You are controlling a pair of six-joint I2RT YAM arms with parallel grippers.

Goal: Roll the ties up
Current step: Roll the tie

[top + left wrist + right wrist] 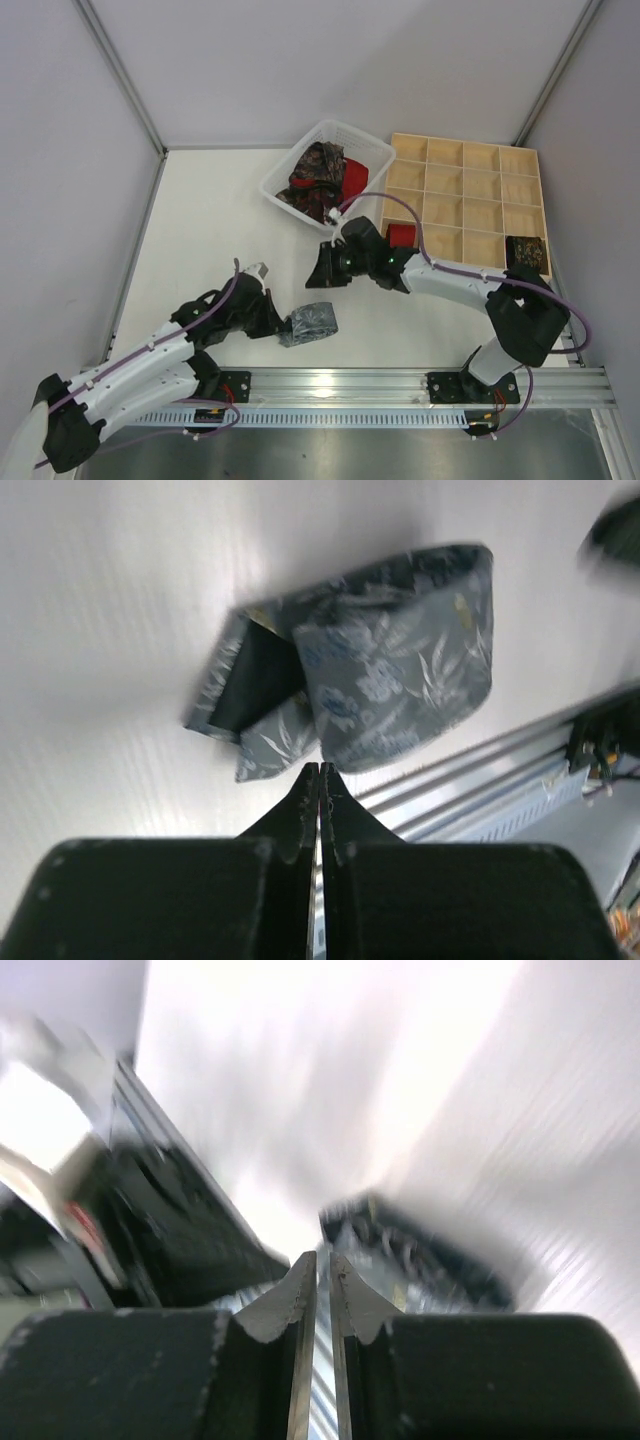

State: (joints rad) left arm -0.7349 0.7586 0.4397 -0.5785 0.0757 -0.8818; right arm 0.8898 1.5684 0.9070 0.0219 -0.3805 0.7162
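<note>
So, counting ties from the top view: one grey floral tie point(309, 323) lies folded in a loose bundle on the white table point(210, 230) near the front rail, right off the tip of my left gripper point(283, 326). One red roll point(402, 235) sits in the near-left compartment of the wooden grid tray point(470, 172), and one dark paisley roll point(525, 250) in its near-right corner compartment. The white plastic basket point(372, 150) holds a dark paisley heap point(315, 178) and a red piece point(356, 175); can't tell how many ties that tangle really is. My left wrist cam gives what the top view doesn't: the fingers point(300, 805) are pressed fully together with nothing between them, and the grey tie's black lining shows at one folded end. Whether the tips touch the fabric, I can't say. My right gripper point(323, 268) hangs over bare table between the basket and the grey tie. Its wrist view is badly blurred, but the fingers point(290, 1305) are nearly together with just a thin slit, and I see nothing in it.
</note>
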